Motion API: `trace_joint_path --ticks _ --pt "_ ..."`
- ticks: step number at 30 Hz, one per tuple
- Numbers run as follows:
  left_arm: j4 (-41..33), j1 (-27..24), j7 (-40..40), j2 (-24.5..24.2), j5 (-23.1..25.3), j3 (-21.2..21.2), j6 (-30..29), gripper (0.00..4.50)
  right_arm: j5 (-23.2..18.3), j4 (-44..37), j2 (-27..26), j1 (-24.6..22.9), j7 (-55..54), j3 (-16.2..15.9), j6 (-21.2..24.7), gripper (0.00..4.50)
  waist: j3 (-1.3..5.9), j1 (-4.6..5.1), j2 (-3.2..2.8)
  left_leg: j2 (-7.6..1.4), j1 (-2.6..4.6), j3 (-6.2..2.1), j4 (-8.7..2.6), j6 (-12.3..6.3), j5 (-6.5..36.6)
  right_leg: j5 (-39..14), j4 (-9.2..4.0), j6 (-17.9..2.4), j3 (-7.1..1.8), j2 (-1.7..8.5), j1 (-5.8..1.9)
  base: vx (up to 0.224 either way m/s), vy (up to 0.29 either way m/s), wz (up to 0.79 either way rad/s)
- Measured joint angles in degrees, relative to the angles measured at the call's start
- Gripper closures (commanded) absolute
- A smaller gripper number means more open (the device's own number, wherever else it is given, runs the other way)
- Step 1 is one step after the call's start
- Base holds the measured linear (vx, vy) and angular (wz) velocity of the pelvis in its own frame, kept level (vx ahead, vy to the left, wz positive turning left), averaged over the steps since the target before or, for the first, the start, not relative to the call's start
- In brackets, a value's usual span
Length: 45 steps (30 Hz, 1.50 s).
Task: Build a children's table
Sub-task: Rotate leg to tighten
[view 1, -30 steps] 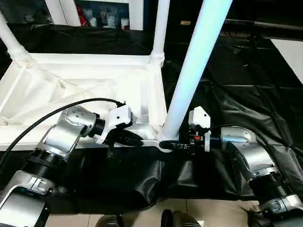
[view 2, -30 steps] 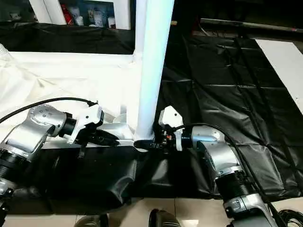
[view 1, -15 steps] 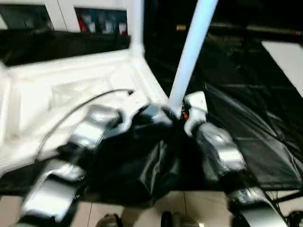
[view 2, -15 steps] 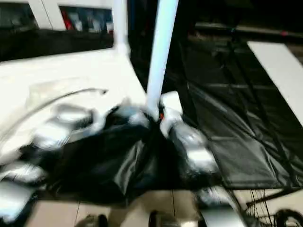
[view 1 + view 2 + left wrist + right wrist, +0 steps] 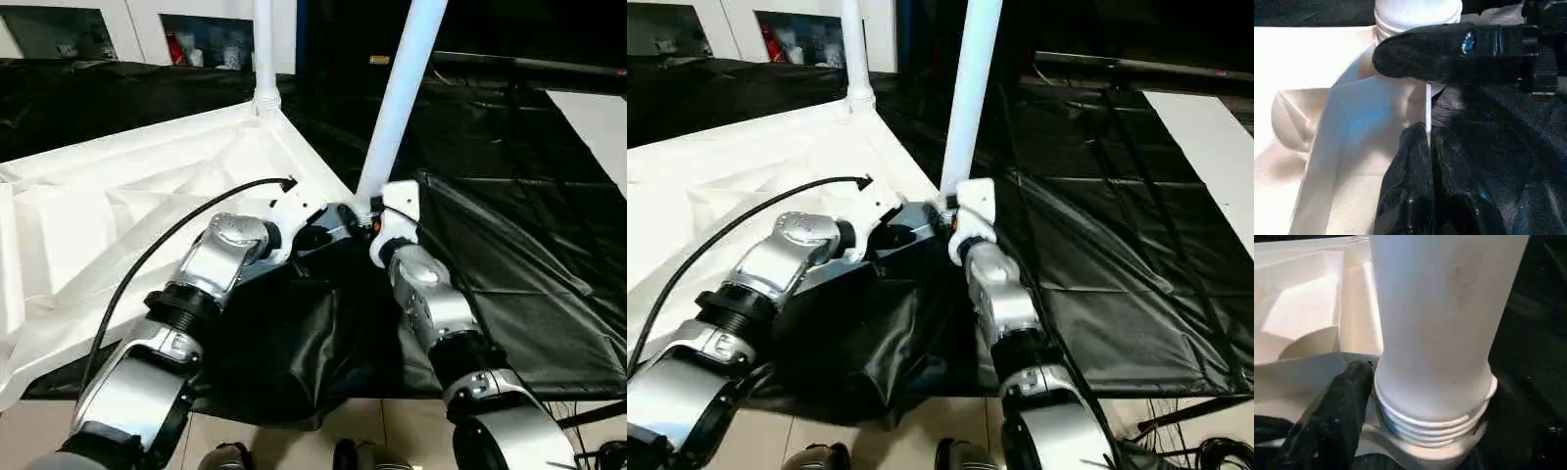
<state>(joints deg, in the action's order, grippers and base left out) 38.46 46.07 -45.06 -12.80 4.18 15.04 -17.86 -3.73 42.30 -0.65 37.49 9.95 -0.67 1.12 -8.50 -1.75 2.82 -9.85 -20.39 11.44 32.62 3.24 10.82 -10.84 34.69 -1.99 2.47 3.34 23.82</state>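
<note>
A black plastic sheet [image 5: 509, 245] is spread over the counter, and pale floor tiles [image 5: 402, 431] are seen at its near edge. At the back, a white cabinet [image 5: 147, 24] with glass doors is seen, with small coloured items on its shelf too small to be identified. A flat white board [image 5: 1215, 147] lies on the sheet at the far right.

The white tabletop [image 5: 118, 196] is laid upside down on the sheet, its ribbed underside facing up. A white leg [image 5: 263, 49] is stood upright in the far corner socket, and a second leg [image 5: 402, 88] rises, leaning, from the near corner socket [image 5: 1430, 450], where its threaded end is seen seated in the right wrist view.

The left claw [image 5: 328, 227] and the right claw [image 5: 364, 217] are both brought to that near corner. In the left wrist view, the tabletop's edge is seen pinched between the left claw's black fingers [image 5: 1410, 196], so it is clenched on the tabletop. Whether the right claw is released or clenched cannot be told.
</note>
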Motion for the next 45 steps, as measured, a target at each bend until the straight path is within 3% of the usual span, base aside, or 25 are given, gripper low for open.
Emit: trace_joint_path --ticks 6,14,17,26,34,38,45 --pt "-1.24 -0.44 -4.15 -2.18 0.06 0.70 0.86 4.50 -0.13 -4.96 4.33 -2.71 9.51 -2.63 0.67 0.45 -0.04 0.03 0.01 -0.01 -0.05 0.00 -0.57 0.03 -0.02 0.03 0.01 0.04 0.10 -0.03 0.16 0.000 0.000 0.00" --pt "-7.48 -4.05 -15.02 -7.98 -2.63 1.13 4.24 4.50 -2.43 -12.41 15.02 -6.54 29.46 -6.01 1.00 0.45 -0.08 0.05 -0.09 -0.12 -0.35 0.00 -0.79 -0.37 -0.20 -0.47 0.07 0.07 0.16 -0.14 0.29 0.028 -0.002 0.00" --pt "-10.95 -6.16 -22.24 -11.78 -4.04 1.96 7.10 4.50 -3.92 -14.74 17.71 -6.82 37.45 -7.32 0.60 0.45 -0.08 -0.05 -0.09 -0.11 -0.77 0.02 -0.64 -0.47 -0.14 -0.50 0.31 0.04 0.12 -0.14 1.05 0.000 0.000 0.00" --pt "-16.47 -9.82 -31.55 -16.39 -6.95 3.50 6.50 4.50 -6.10 -17.54 20.49 -8.74 50.86 -11.28 -0.42 0.45 -0.13 -0.08 -0.12 -0.13 -0.92 0.06 -0.20 -0.65 -0.03 -0.44 0.37 -0.05 0.11 -0.07 1.12 0.000 0.000 0.00" --pt "-16.85 -10.09 -33.42 -17.14 -7.06 3.72 6.70 4.50 -6.67 -17.55 21.27 -8.74 54.63 -11.79 -0.61 0.45 -0.12 -0.16 -0.09 -0.15 -0.94 0.07 -0.10 -0.55 -0.10 -0.38 0.42 -0.11 0.09 -0.07 1.07 0.000 0.000 0.00" --pt "-17.26 -10.22 -33.43 -17.32 -7.22 3.84 6.43 4.50 -7.22 -17.55 21.47 -8.74 55.58 -11.79 -0.23 0.61 -0.12 -0.19 -0.09 -0.15 -0.95 0.06 -0.10 -0.55 -0.10 -0.38 0.43 -0.11 0.11 -0.07 1.09 0.000 0.000 0.00" --pt "-17.25 -10.21 -33.42 -17.32 -7.13 3.83 6.43 4.50 -7.53 -17.55 21.39 -8.76 56.72 -11.83 0.05 1.35 -0.12 -0.20 -0.08 -0.16 -0.97 0.06 0.06 -0.56 -0.10 -0.38 0.57 -0.12 0.11 -0.07 1.09 0.000 0.000 0.00"
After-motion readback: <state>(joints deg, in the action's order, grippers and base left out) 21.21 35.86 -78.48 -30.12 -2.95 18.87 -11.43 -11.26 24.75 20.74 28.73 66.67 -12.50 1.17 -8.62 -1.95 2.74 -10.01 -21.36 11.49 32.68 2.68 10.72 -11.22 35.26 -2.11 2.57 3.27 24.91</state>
